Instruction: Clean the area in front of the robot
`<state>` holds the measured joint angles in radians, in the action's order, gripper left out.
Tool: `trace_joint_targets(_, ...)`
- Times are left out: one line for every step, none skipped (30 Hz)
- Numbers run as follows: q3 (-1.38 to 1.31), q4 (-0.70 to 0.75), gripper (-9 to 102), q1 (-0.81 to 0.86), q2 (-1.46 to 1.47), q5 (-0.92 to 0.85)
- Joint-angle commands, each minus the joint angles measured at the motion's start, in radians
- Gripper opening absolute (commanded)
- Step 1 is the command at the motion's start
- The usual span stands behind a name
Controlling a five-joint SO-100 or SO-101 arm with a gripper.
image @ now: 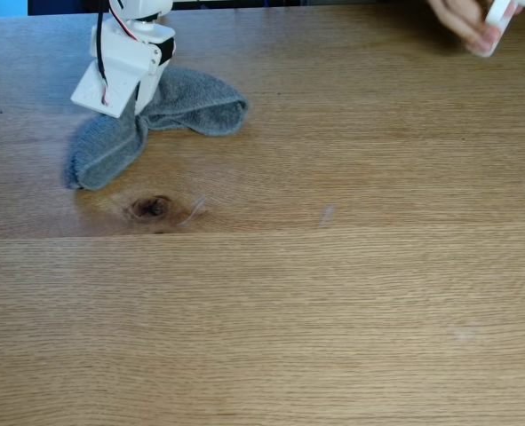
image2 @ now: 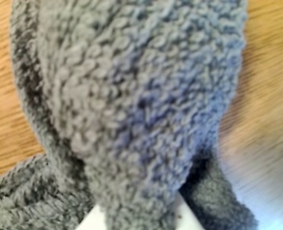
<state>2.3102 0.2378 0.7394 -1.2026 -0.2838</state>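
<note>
Desk [image: 333,302]: broad light-brown oak grain, plank seams running left to right. Dark oval knot [image: 150,208] left of centre in the fixed view, faint whitish smears [image: 326,214] just right of it and further toward the middle. This is the area to clean; it spreads near and right of the arm, most of it bare.

Cloth [image: 191,102]: grey terry, folded into two lobes, far left on the desk, one lobe trailing toward the knot but stopping short. Wrist view has the cloth [image2: 131,96] bunched close against the lens, loops blurred.

Arm [image: 124,62]: white plastic, black servo, red and black wires, planted on the cloth's middle. End effector buried in the fold; appears clamped on the cloth, but the fingers are hidden, so I cannot tell.

Hand [image: 465,19] at far right edge, holding something small and white.

Risks, as judgement: a thin pinch may let the cloth slip out mid-sweep. The trailing lobe could fold under and skip the smears. Pressing too hard may stall the arm against the wood. Wide sweep right could meet the hand.
</note>
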Motion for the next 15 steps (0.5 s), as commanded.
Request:
trace_joint_targets(-0.049, 0.015, 0, -0.014, -0.196, 0.021)
trace_joint_targets(-0.049, 0.026, 0, -0.021, -0.233, 0.021)
trace_joint_targets(-0.049, 0.038, 0, -0.031, -0.268, 0.023)
trace_joint_targets(-0.049, 0.051, 0, -0.043, -0.307, 0.026)
trace_joint_targets(-0.049, 0.060, 0, -0.055, -0.341, 0.028)
trace_joint_targets(-0.049, 0.066, 0, -0.071, -0.370, 0.028)
trace_joint_targets(-0.049, 0.075, 0, -0.089, -0.402, 0.028)
trace_joint_targets(-0.049, 0.089, 0, -0.109, -0.436, 0.028)
trace_joint_targets(-0.049, 0.107, 0, -0.130, -0.469, 0.028)
trace_joint_targets(-0.049, 0.126, 0, -0.152, -0.505, 0.028)
trace_joint_targets(-0.049, 0.146, 0, -0.176, -0.538, 0.028)
trace_joint_targets(-0.049, 0.164, 0, -0.201, -0.571, 0.026)
trace_joint_targets(-0.049, 0.183, 0, -0.227, -0.603, 0.025)
trace_joint_targets(-0.049, 0.199, 0, -0.253, -0.634, 0.026)
trace_joint_targets(-0.049, 0.212, 0, -0.281, -0.661, 0.026)
